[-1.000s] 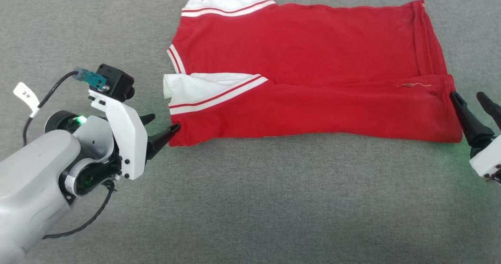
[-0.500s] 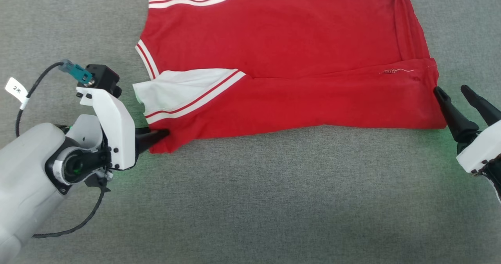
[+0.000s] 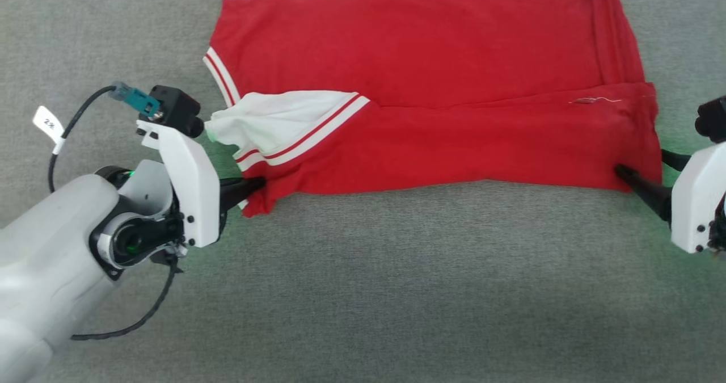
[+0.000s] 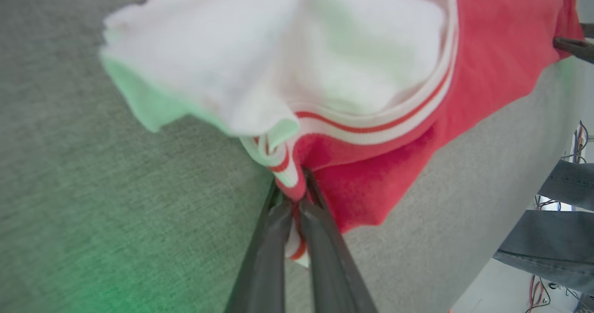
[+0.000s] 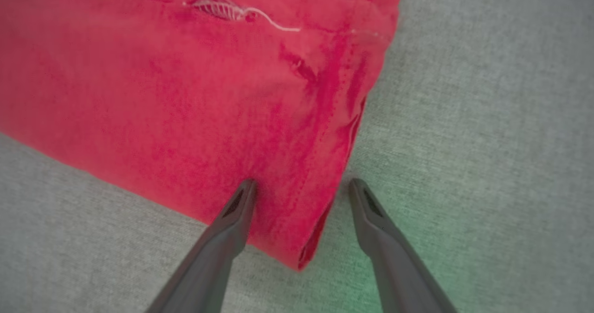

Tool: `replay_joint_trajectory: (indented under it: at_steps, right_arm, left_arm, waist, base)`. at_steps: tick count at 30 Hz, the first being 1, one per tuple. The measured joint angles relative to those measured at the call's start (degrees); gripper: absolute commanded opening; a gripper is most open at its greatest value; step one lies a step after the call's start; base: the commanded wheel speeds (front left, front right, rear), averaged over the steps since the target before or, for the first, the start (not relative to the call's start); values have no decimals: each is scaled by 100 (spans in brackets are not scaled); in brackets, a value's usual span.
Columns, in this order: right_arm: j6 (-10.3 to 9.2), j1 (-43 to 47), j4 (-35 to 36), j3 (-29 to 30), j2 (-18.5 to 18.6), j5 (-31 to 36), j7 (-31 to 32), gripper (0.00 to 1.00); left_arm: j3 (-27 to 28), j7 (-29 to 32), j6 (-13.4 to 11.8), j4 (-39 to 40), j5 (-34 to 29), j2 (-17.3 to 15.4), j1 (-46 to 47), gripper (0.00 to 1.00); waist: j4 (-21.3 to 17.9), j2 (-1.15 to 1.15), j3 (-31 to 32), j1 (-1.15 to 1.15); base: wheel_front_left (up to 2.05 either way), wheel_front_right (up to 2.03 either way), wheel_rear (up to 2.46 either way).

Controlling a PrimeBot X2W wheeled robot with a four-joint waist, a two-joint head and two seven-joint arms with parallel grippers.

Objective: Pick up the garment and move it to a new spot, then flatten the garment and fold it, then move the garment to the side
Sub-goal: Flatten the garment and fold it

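1 change | left end effector [image 4: 300,185] now clamps garment [image 3: 425,76] | right end effector [image 5: 302,183] apart

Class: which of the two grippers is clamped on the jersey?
The left gripper, shut on a corner of the jersey; the right gripper stands open astride another corner.

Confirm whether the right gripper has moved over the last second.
Yes: the right gripper has slid left, against the shirt, to straddle its near right corner.
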State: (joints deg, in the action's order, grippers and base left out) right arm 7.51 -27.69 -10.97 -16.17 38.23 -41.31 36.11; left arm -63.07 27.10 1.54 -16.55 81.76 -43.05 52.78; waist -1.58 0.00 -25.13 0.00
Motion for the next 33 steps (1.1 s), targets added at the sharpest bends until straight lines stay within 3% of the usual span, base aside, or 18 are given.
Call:
replay_joint_trajectory:
  at_steps: [2, 4, 6, 16, 22, 28, 33]
  right_arm:
    - [0, -72, 3, -55, 92, 25, 220, 100]
    - [3, -112, 2, -68, 129, 60, 287, 45]
    - [3, -143, 7, -105, 170, 70, 446, 0]
    - [2, 102, 172, -31, 313, -105, 728, 0]
    - [1, 676, 516, 125, 505, -305, 929, 0]
    - [0, 1430, 1026, 460, 789, -659, 1128, 0]
    - [0, 1706, 1116, 721, 845, -720, 1085, 0]
  left_arm:
    - [-2, -43, 8, 9, -16, 60, 14, 0]
    - [0, -78, 23, 5, -29, 93, 18, 0]
    - [-4, -147, 37, -8, -64, 138, 18, 0]
    - [-5, -375, 198, 18, 0, 152, -234, 0]
    - [36, -500, 227, 667, 258, -301, -750, 0]
    - [-36, -687, -9, 1850, 401, -937, -1417, 0]
    - [-62, -894, -163, 2235, 390, -1044, -1647, 0]
  waist:
    - [59, 0, -23, 0]
    - [88, 0, -33, 0]
    - [135, 0, -49, 0]
    - [219, 0, 194, 0]
    - [238, 0, 461, 0]
    - [255, 0, 572, 1]
    - [286, 0, 580, 0]
  base:
    - [0, 0, 0]
    - [0, 0, 0]
    - [0, 0, 0]
    - [0, 0, 0]
    - [0, 0, 0]
    - [0, 0, 0]
    - [0, 0, 0]
